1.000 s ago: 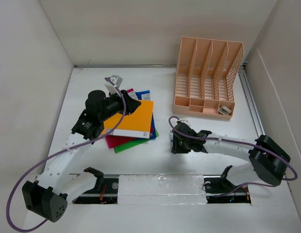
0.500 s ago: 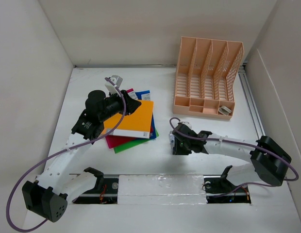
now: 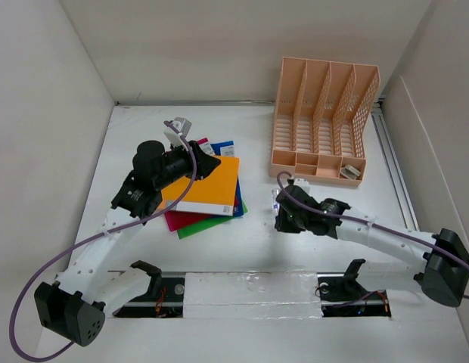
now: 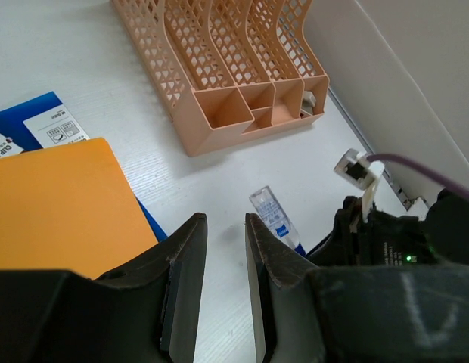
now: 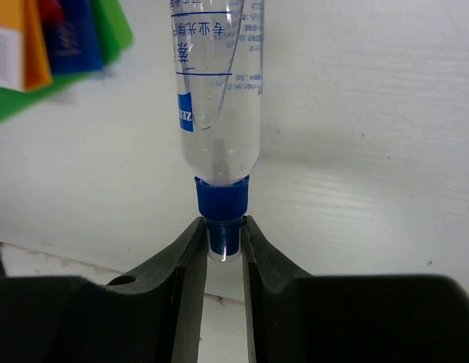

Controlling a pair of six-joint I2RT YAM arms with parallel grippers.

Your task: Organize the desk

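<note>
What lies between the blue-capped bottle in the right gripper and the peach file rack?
Nothing visible: only bare desk separates the blue-capped bottle, pinched by the right gripper, from the file rack. The folder stack lies aside.

3 plain white walls (image 3: pixel 242 45) enclose the desk (image 3: pixel 219 257): left, far, right. Seams visible at the 2 far corners. Lighting even, diffuse; shadows soft.
</note>
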